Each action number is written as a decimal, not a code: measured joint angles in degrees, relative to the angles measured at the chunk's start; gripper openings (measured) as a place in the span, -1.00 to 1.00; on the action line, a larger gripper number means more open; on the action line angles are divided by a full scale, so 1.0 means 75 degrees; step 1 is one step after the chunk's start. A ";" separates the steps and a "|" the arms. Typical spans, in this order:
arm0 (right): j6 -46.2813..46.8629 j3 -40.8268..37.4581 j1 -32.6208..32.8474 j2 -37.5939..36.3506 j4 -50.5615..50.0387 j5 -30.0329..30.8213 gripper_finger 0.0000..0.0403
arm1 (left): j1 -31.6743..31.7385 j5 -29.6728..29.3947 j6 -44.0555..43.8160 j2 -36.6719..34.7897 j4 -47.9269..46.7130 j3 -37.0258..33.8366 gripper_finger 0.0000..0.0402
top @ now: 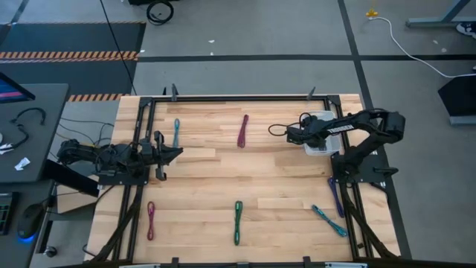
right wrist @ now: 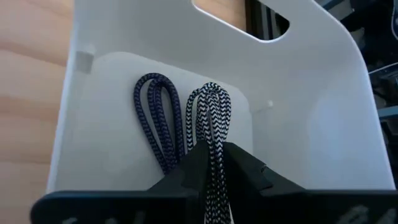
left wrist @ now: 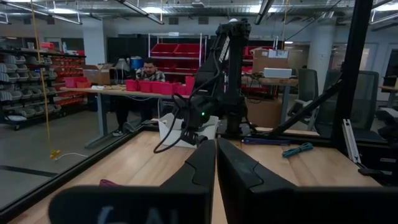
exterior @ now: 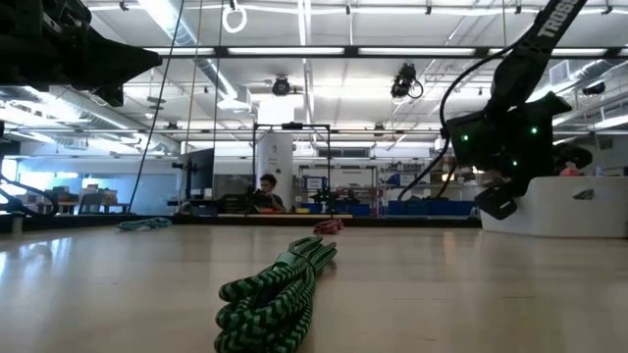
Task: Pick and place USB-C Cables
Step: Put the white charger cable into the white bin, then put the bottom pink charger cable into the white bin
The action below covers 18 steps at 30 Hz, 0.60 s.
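Note:
A black-and-white zigzag cable (right wrist: 213, 118) runs between the fingers of my right gripper (right wrist: 216, 152), which reaches down into a white bin (right wrist: 311, 93) at the table's right far side (top: 321, 115). Beside it a dark blue cable (right wrist: 155, 124) lies on the bin's floor. On the table lie a teal cable (top: 176, 132), a maroon one (top: 243, 130), a red-purple one (top: 151, 220), a green one (top: 238, 222), a second teal one (top: 329, 220) and a purple one (top: 336, 195). My left gripper (top: 177, 152) waits shut at the table's left side. My right gripper pinches the black-and-white cable between its two fingers, a little back from the looped end (right wrist: 214, 134). The fingers slant down into the bin and lie along the bundle. The looped end (right wrist: 210, 93) reaches out past the fingertips and lies on the bin's floor.
A black metal frame (top: 223, 97) runs round the table top. In the low view the green cable (exterior: 280, 284) lies nearest, with a red one (exterior: 329, 226) behind it. A person (left wrist: 148, 70) sits at a bench beyond the table. The table's middle is bare wood (top: 245, 175).

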 joint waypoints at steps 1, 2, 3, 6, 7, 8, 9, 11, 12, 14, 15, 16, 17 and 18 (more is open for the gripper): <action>0.0005 -0.0001 0.0000 0.0005 -0.0004 -0.0003 -0.72 | 0.0000 -0.0003 -0.0003 0.0000 0.0000 0.0000 -0.91; 0.0000 -0.0004 0.0000 -0.0016 -0.0009 -0.0012 -0.70 | 0.0000 -0.0003 -0.0002 0.0000 0.0002 0.0000 -0.92; -0.0014 -0.0010 0.0002 -0.0053 -0.0020 -0.0017 -0.68 | -0.0002 -0.0001 -0.0003 0.0000 0.0000 0.0000 -0.93; -0.0056 -0.0024 0.0009 -0.0333 -0.0178 -0.0061 -0.58 | -0.0002 0.0000 -0.0016 0.0000 0.0002 0.0000 -0.94; -0.0069 -0.0027 0.0016 -0.0456 -0.0267 -0.0095 -0.53 | -0.0003 0.0000 -0.0031 0.0000 0.0000 0.0000 -0.94; -0.0078 -0.0027 0.0017 -0.0614 -0.0383 -0.0097 -0.47 | -0.0003 0.0000 -0.0041 0.0000 0.0000 0.0000 -0.93; -0.0079 -0.0022 0.0017 -0.0792 -0.0508 -0.0096 -0.41 | -0.0003 0.0000 -0.0044 0.0000 0.0003 0.0000 -0.93; -0.0072 0.0071 0.0017 -0.1120 -0.0896 -0.0108 -0.30 | -0.0002 0.0000 -0.0044 0.0000 0.0000 0.0000 -0.91; -0.0082 0.0164 0.0017 -0.1295 -0.1179 -0.0118 -0.24 | -0.0003 0.0000 -0.0044 0.0000 0.0005 0.0000 -0.90; -0.0289 0.0468 0.0042 -0.1636 -0.1851 -0.0053 -0.15 | -0.0003 0.0000 -0.0044 0.0002 0.0000 0.0000 -0.90; -0.0404 0.0649 0.0071 -0.1803 -0.2150 -0.0026 -0.11 | -0.0001 0.0000 -0.0046 0.0000 0.0006 0.0000 -0.91; -0.0524 0.0868 0.0126 -0.1968 -0.2407 0.0032 -0.08 | 0.0000 0.0000 -0.0044 0.0000 0.0009 0.0000 -0.92; -0.0598 0.1107 0.0192 -0.2121 -0.2533 0.0106 -0.06 | -0.0003 0.0000 -0.0046 0.0000 0.0006 0.0000 -0.93; -0.0700 0.1317 0.0259 -0.2255 -0.2611 0.0160 -0.04 | -0.0003 0.0000 -0.0047 0.0000 0.0011 0.0000 -0.93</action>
